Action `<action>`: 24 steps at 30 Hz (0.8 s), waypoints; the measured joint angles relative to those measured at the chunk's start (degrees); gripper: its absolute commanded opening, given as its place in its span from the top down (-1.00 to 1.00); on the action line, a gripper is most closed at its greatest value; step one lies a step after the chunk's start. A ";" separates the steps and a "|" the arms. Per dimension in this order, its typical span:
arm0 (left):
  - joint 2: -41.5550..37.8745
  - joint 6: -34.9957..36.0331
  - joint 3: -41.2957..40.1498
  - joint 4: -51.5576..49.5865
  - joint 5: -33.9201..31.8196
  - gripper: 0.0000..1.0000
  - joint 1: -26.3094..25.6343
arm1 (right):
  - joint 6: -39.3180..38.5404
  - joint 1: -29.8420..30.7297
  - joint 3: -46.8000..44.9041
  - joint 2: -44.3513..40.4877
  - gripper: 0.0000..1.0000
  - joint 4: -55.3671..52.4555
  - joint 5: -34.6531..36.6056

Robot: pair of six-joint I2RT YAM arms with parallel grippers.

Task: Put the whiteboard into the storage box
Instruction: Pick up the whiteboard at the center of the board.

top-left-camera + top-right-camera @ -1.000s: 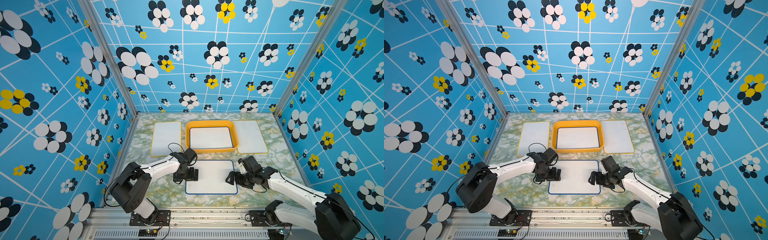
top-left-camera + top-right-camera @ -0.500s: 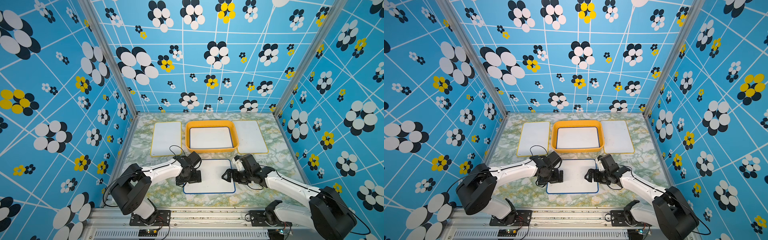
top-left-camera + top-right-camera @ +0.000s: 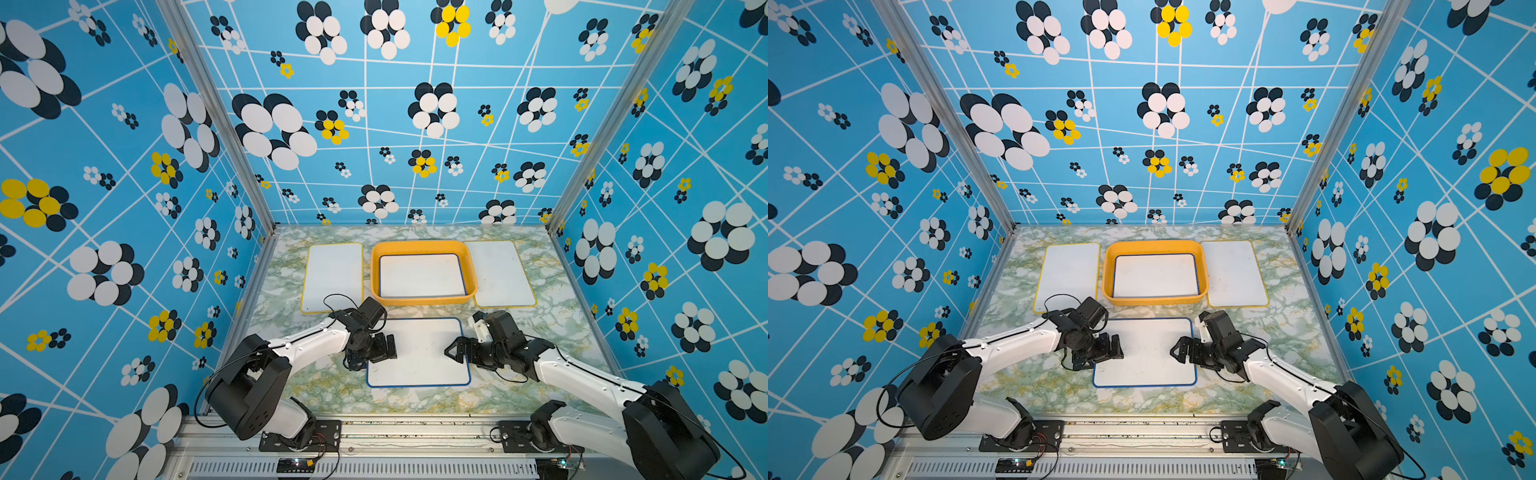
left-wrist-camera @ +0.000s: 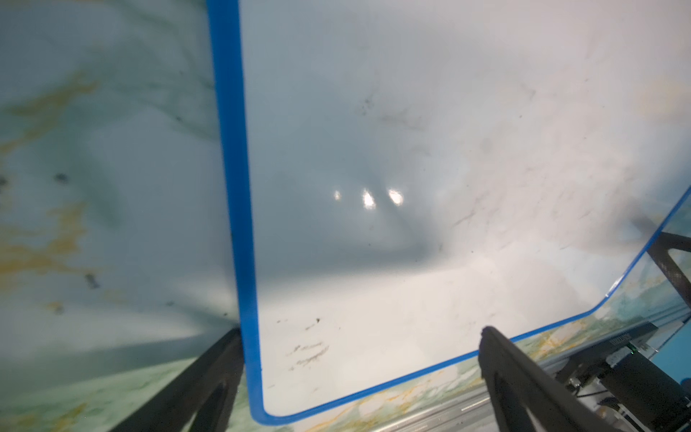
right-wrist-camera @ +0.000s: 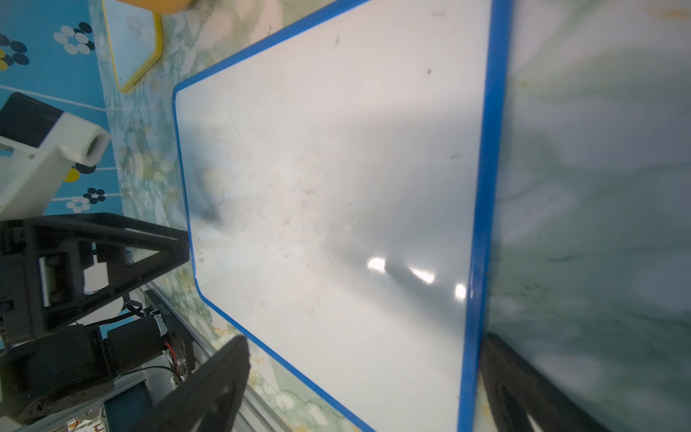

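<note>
Both spread wide — L claw [image 3: 380, 353], R claw [image 3: 457, 353] astride whiteboard [image 3: 419, 353] edges.

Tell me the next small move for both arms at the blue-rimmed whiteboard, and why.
Probably lower both arms and close the jaws on its side edges. The blue-rimmed whiteboard lies flat on the table in front of the storage box. The left gripper and right gripper stand open at its opposite edges, gripping nothing yet.
</note>
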 measured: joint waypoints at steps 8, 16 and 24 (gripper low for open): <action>0.00 1.73 -0.68 0.85 5.09 -0.99 3.06 | 0.94 0.02 -1.68 0.02 -0.97 5.60 2.32; -2.47 1.68 -3.87 5.03 9.97 -0.99 6.34 | 1.29 0.11 -3.32 -0.66 -0.97 9.09 4.31; -4.79 2.21 -6.08 8.81 12.39 -0.99 7.48 | 1.27 0.15 -3.93 -1.55 -0.97 9.38 6.27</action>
